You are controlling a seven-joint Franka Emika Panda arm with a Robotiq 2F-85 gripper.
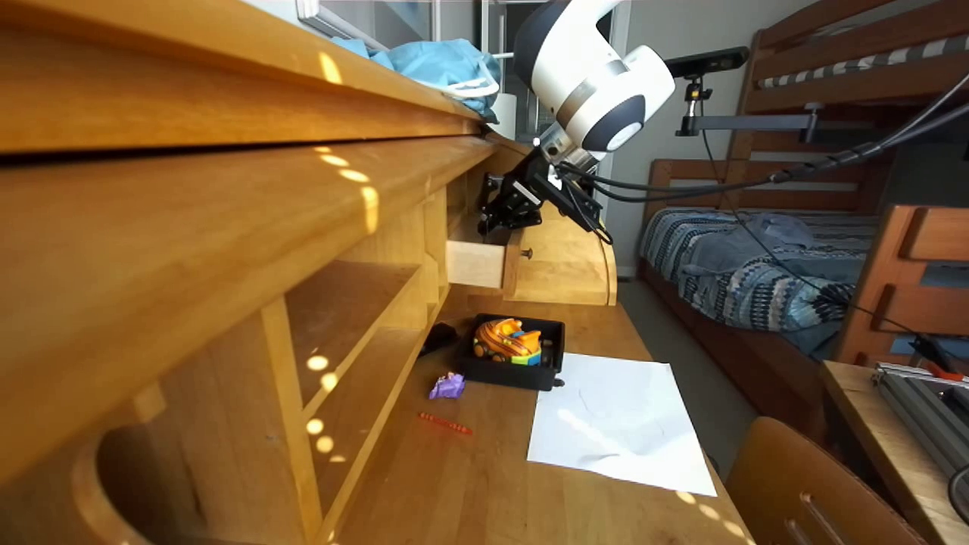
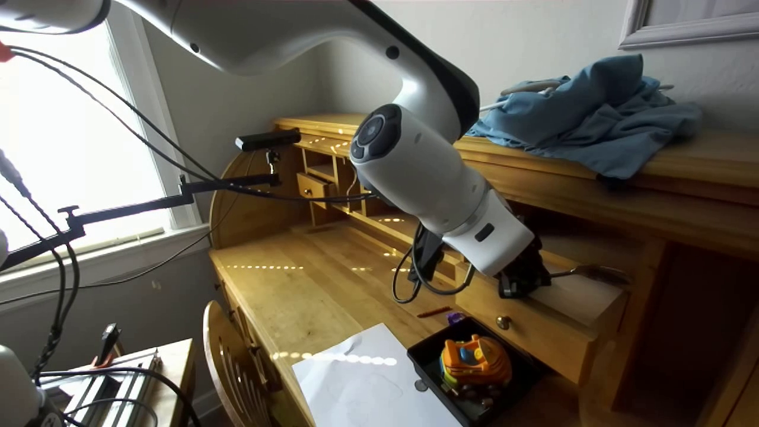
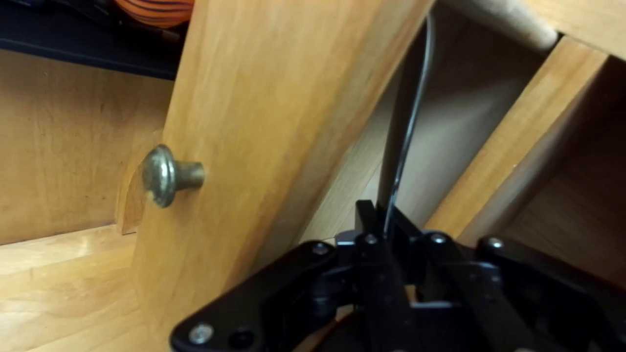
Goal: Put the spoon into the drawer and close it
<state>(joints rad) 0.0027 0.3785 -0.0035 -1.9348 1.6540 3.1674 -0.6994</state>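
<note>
**Gripping a slim silver metal spoon (image 3: 406, 112) at an open, box-shaped wooden drawer (image 3: 274, 122)**

Holds the spoon at one end, pinched narrow in a black, two-fingered metal gripper (image 3: 384, 220). Hangs tilted from a white robot arm (image 2: 421, 172) in both exterior views. Extends the spoon's free length past the pinch, over or into the drawer's interior; hard to say whether touching its wood. Next outward, to the drawer: pulled out from a honey-coloured wooden desk (image 1: 469, 484), pale along the side wall, fitted at the front with a round, dull metal knob (image 3: 161, 176). Near the drawer, on the desktop, to a shallow, rectangular black tray (image 1: 496, 372) with an orange striped toy vehicle (image 1: 507, 341) inside. Onward across the desktop, to a small purple object (image 1: 448, 386) beside the tray, a thin red stick (image 1: 445, 423) and a sheet of white paper (image 1: 617, 431). Last, up to a crumpled heap of blue cloth (image 2: 593, 112) on the desk's upper ledge.
</note>
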